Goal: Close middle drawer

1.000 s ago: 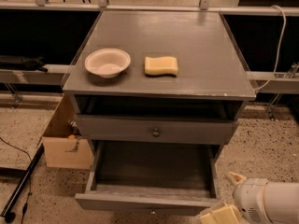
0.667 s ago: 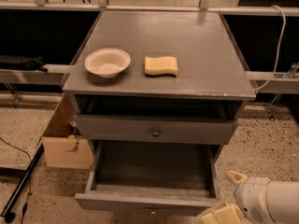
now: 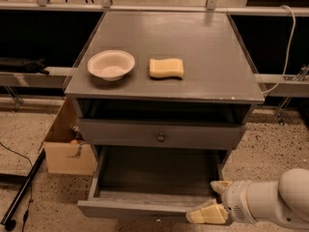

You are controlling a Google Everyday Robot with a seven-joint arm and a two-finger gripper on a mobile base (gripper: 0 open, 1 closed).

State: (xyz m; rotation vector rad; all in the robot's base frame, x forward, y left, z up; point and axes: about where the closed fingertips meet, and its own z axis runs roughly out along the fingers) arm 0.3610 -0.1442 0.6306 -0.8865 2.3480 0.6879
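Standing wide open, the middle drawer (image 3: 153, 178) juts from the front of the cabinet (image 3: 164, 96) toward the camera, its plain grey-brown box exposed and nothing visible inside. Its long flat front runs left to right, parallel to the cabinet face. Higher on the cabinet, another drawer (image 3: 120, 131) with a round knob (image 3: 161, 137) sits much further in, with a dark gap between it and the worktop (image 3: 212, 52). On the worktop a pale bowl (image 3: 111, 65) rests toward the cabinet's left side and a yellow sponge (image 3: 166, 68) near its centre, the two apart.

The gripper (image 3: 215, 200), on the robot's single white arm, is at the cabinet's front right, at the right-hand end of the pulled-out drawer front. Its cream jaws look spread apart and hold nothing. One overlaps the end of the front panel and the other lies by the drawer's right side wall. Whether either touches the wood I cannot tell.

The coming move turns on this: the drawer must travel straight back into the cabinet, across its own long axis, while the jaws sit at the right end of that axis and not at mid-front. A push there looks likely to skew the box in the cabinet, so pressing nearer the middle, toward the cabinet, seems safer.
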